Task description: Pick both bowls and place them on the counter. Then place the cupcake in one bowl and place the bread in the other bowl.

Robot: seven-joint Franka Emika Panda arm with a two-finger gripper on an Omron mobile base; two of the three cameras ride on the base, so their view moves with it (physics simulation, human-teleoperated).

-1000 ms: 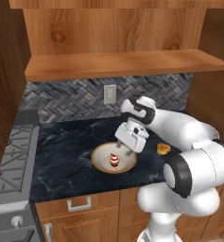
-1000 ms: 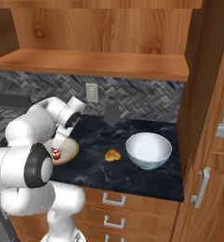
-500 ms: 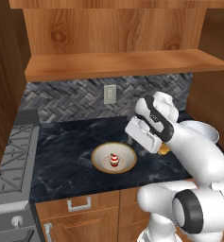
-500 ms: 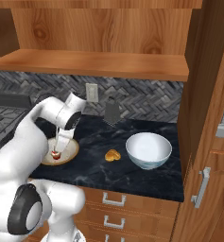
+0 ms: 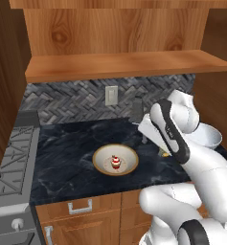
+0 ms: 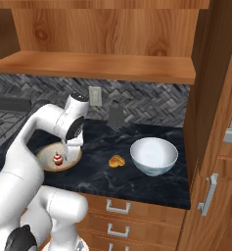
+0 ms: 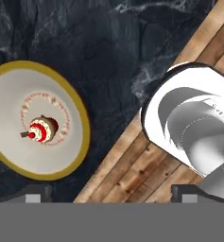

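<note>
A: So, which step is in hand?

B: Judging by the layout, the cupcake is already sitting in the shallow cream bowl at the left middle of the right base view, and both bowls are resting on the counter. The bread is what's left; it is lying on the black slab near the picture's centre, just left of the white bowl.

A: And the gripper?

B: The gripper is hanging with its jaws spread fully wide and holding nothing. In the hand view it is looking down at the counter edge, with the cream bowl at the left of the frame.

A: Next move?

B: Probably it is needing to swing right, over the bread, drop down, close on that small lump, then carry it to the white bowl.
</note>
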